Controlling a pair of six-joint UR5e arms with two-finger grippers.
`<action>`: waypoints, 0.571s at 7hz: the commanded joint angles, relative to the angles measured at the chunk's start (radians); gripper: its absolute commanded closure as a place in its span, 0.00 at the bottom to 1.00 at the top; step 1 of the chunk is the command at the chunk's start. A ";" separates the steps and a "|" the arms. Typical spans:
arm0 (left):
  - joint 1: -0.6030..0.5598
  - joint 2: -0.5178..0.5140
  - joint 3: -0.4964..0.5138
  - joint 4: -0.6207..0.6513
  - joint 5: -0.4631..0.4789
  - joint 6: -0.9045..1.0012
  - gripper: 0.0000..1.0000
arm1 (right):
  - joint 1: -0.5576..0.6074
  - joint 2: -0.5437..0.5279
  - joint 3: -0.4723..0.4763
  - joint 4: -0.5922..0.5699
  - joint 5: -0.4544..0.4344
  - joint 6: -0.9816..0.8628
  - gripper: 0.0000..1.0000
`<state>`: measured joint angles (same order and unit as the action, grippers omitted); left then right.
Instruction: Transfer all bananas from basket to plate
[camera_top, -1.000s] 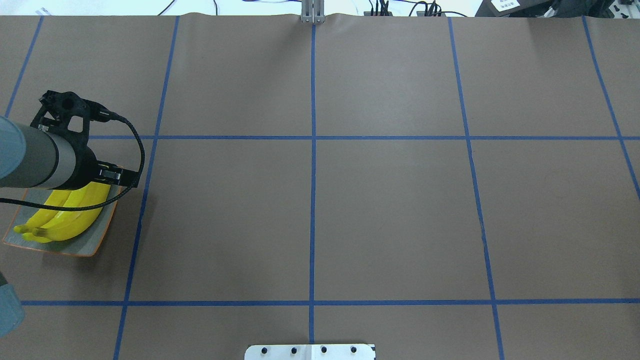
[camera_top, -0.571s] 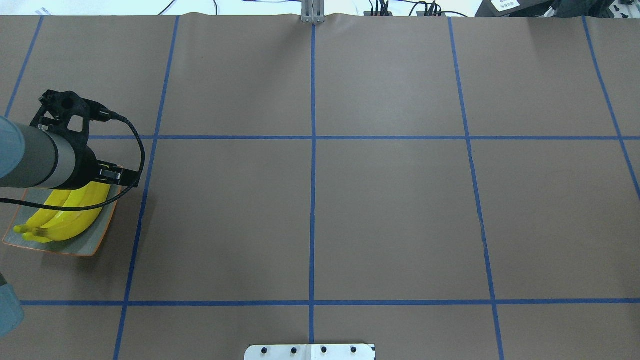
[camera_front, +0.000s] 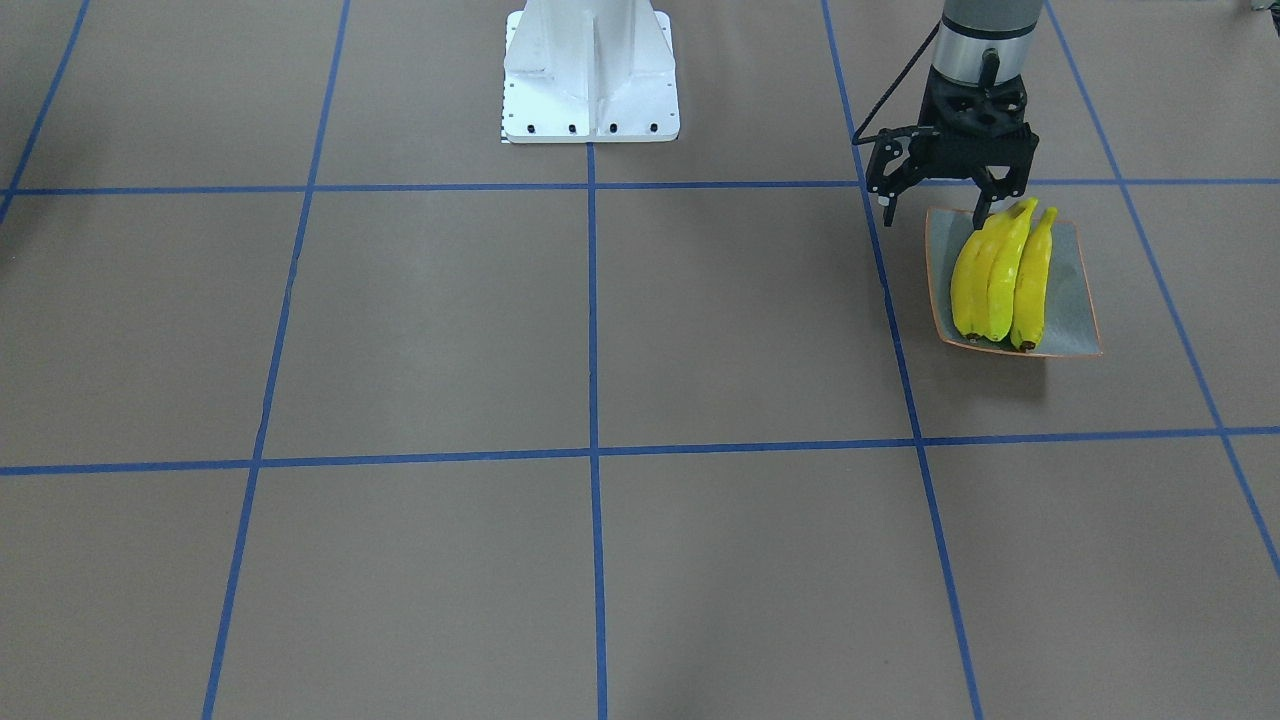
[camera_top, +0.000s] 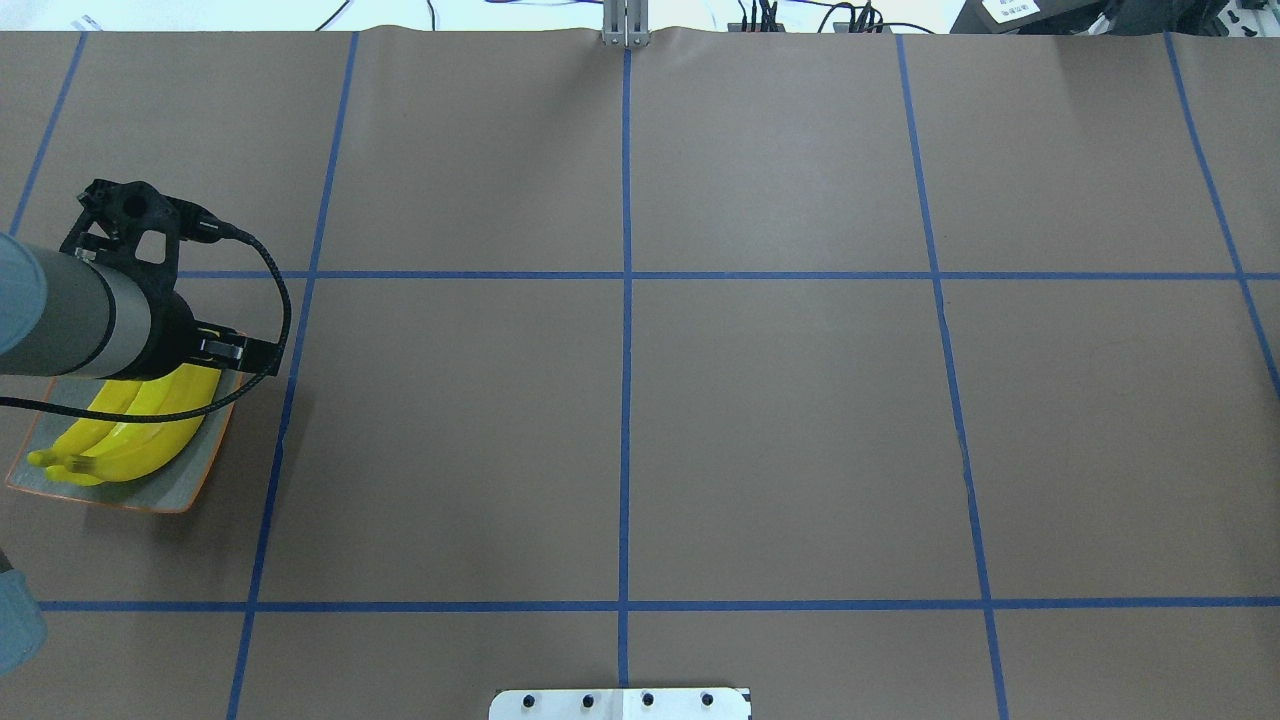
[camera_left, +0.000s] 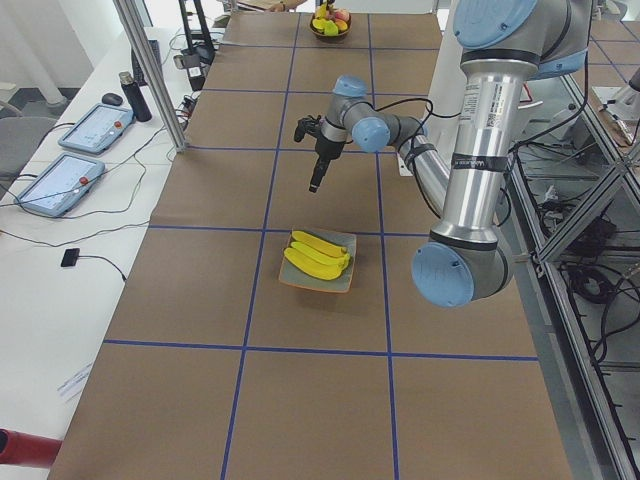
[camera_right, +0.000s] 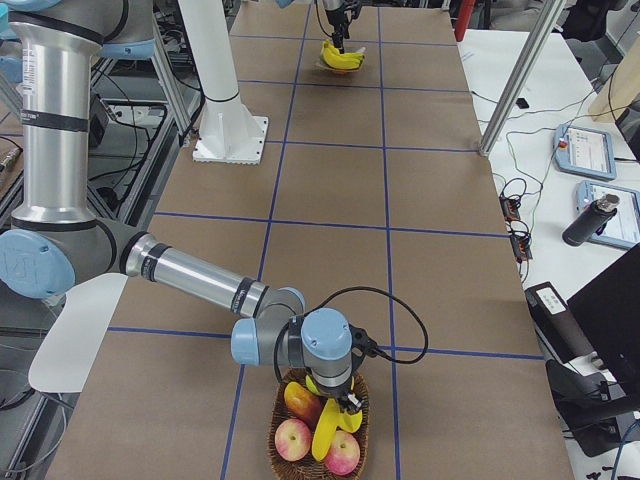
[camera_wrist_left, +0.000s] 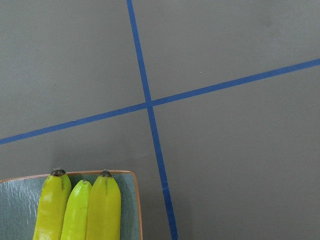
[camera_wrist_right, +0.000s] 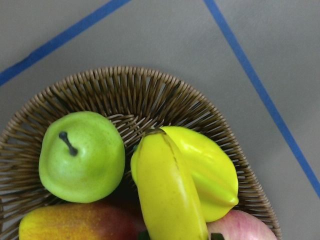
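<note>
Three yellow bananas (camera_front: 1000, 280) lie side by side on the square grey-blue plate (camera_front: 1072, 290) with an orange rim; they also show in the overhead view (camera_top: 130, 440) and the left wrist view (camera_wrist_left: 85, 210). My left gripper (camera_front: 935, 205) is open and empty, above the plate's edge nearest the robot base. A fourth banana (camera_wrist_right: 167, 190) lies in the wicker basket (camera_wrist_right: 125, 80) among other fruit. My right gripper (camera_right: 340, 398) is low over that banana (camera_right: 325, 432). I cannot tell whether it is open or shut.
The basket (camera_right: 275, 445) also holds a green pear (camera_wrist_right: 80, 155), a yellow starfruit (camera_wrist_right: 210, 175), red apples (camera_right: 293, 438) and a reddish mango (camera_wrist_right: 65, 222). The white robot base (camera_front: 590, 70) stands at the table's back. Blue tape lines grid the brown table.
</note>
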<state>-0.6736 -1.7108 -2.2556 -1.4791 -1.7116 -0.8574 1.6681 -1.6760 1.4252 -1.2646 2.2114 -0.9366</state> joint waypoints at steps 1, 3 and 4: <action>0.003 -0.006 -0.018 -0.004 -0.031 0.000 0.00 | 0.030 0.056 0.194 -0.301 0.002 0.037 1.00; 0.006 -0.056 -0.018 -0.004 -0.060 -0.049 0.00 | 0.030 0.219 0.302 -0.563 0.011 0.183 1.00; 0.008 -0.096 -0.018 -0.001 -0.071 -0.075 0.00 | 0.025 0.313 0.304 -0.649 0.054 0.268 1.00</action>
<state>-0.6685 -1.7661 -2.2727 -1.4825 -1.7695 -0.8989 1.6964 -1.4730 1.7051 -1.7875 2.2297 -0.7660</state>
